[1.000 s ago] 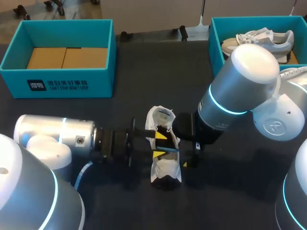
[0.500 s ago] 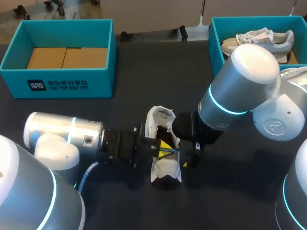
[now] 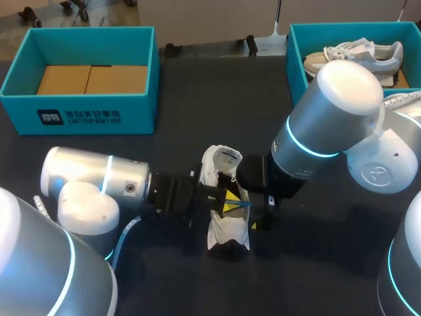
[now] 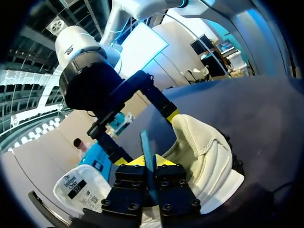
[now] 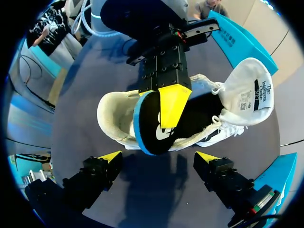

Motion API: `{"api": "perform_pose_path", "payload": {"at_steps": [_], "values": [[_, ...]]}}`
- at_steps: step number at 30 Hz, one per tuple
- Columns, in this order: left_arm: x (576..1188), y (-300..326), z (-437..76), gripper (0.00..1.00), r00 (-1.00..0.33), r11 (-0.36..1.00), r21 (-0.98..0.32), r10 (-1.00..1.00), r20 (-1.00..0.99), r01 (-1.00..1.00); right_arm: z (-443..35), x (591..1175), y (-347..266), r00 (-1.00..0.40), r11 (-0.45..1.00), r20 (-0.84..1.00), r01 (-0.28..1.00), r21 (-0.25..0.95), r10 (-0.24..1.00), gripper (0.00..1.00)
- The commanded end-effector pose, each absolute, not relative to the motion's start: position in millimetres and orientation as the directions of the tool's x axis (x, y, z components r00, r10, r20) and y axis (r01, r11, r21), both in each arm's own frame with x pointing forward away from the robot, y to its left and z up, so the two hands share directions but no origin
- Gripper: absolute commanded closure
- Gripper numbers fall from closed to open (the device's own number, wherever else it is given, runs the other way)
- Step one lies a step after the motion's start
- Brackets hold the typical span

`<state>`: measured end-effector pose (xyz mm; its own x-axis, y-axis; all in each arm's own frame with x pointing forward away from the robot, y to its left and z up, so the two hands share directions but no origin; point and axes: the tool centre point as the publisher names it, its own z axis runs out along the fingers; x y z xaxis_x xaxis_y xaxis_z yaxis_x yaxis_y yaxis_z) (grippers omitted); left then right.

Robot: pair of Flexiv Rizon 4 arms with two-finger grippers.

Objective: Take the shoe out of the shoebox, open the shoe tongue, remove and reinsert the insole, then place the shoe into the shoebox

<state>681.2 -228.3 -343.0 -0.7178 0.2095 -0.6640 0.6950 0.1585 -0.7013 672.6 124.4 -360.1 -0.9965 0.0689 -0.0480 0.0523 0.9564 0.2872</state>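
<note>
Your left claw (image 4: 148,161): clamped on the insole (image 5: 151,124), over the shoe (image 3: 223,230) opening.
Your right claw (image 5: 159,156): gaped wide, held nothing, shoe just ahead.

In the head view the right arm (image 3: 329,125) covers the near end of the second shoe (image 3: 355,56) and the near wall of the right shoebox (image 3: 296,39). The left pincer (image 3: 227,203) hides the middle of the shoe (image 3: 227,234) on the worktop (image 3: 197,92). In the right wrist view only 1 of the left pincer's 2 fingers (image 5: 173,102) shows; the other lies behind the insole (image 5: 148,121). In the left wrist view the insole stands edge-on, its lower part hidden between the fingers, and much of the shoe is lost behind the pincer's black body.
</note>
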Motion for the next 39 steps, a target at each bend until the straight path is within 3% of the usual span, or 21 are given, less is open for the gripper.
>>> {"api": "perform_pose_path", "payload": {"at_steps": [1,4,18,35,39], "values": [[675.0,-219.3,-334.4,0.56,-0.722,0.151,-0.707,0.199,-0.663,0.691,-361.4,672.0,125.1,-0.996,0.956,-0.05,0.053,0.287,0.07,0.0],[673.0,-215.2,-326.4,0.48,-0.713,0.149,-0.699,0.203,-0.671,0.699,-361.4,672.0,125.1,-0.996,0.956,-0.05,0.053,0.287,0.07,0.0],[676.8,-197.0,-309.4,0.5,-0.684,0.208,-0.653,0.281,-0.673,0.728,-358.2,673.1,122.3,-0.997,0.956,-0.049,0.047,0.29,0.064,0.0],[662.5,-160.3,-305.9,0.48,-0.69,0.305,-0.628,0.444,-0.571,0.716,-315.5,697.6,35.6,-0.998,0.95,-0.02,0.045,0.31,0.054,0.0],[661.9,-149.2,-303.7,0.4,-0.702,0.326,-0.634,0.476,-0.53,0.701,-310.8,704.0,15.5,-1.0,0.951,-0.002,0.002,0.31,0.003,0.0]]}}
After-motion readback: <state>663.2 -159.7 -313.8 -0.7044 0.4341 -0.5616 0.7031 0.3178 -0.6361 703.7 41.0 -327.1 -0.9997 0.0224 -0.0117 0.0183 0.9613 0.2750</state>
